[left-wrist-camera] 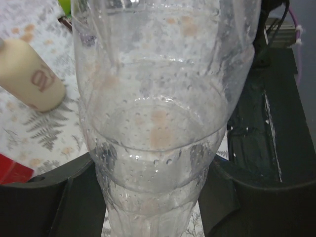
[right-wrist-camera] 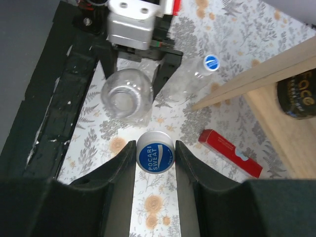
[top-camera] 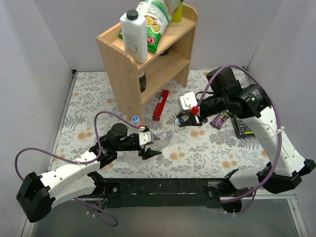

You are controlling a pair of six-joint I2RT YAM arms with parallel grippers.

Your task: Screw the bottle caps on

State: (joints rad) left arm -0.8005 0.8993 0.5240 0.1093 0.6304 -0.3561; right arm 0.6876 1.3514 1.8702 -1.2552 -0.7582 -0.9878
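My left gripper (top-camera: pixel 150 144) is shut on a clear bottle (top-camera: pixel 165 138) and holds it tilted over the table, neck towards the right arm. In the left wrist view the bottle (left-wrist-camera: pixel 153 123) fills the frame between the black fingers (left-wrist-camera: pixel 54 202). My right gripper (top-camera: pixel 189 120) is shut on a blue-and-white cap (right-wrist-camera: pixel 155 152), held between its fingers (right-wrist-camera: pixel 116 173) a little short of the bottle's open end (right-wrist-camera: pixel 126 96). A second clear bottle (right-wrist-camera: pixel 190 81) with a blue cap (right-wrist-camera: pixel 211 62) on it stands by the shelf foot; its cap also shows in the top view (top-camera: pixel 135 119).
A wooden shelf (top-camera: pixel 148 64) at the back holds a white jug (top-camera: pixel 134 37) and a chips bag (top-camera: pixel 158 19). A red box (top-camera: pixel 161 104) lies by it. Snack packets (top-camera: pixel 220 118) lie at the right. A beige bottle (left-wrist-camera: pixel 29 74) lies beyond the held bottle.
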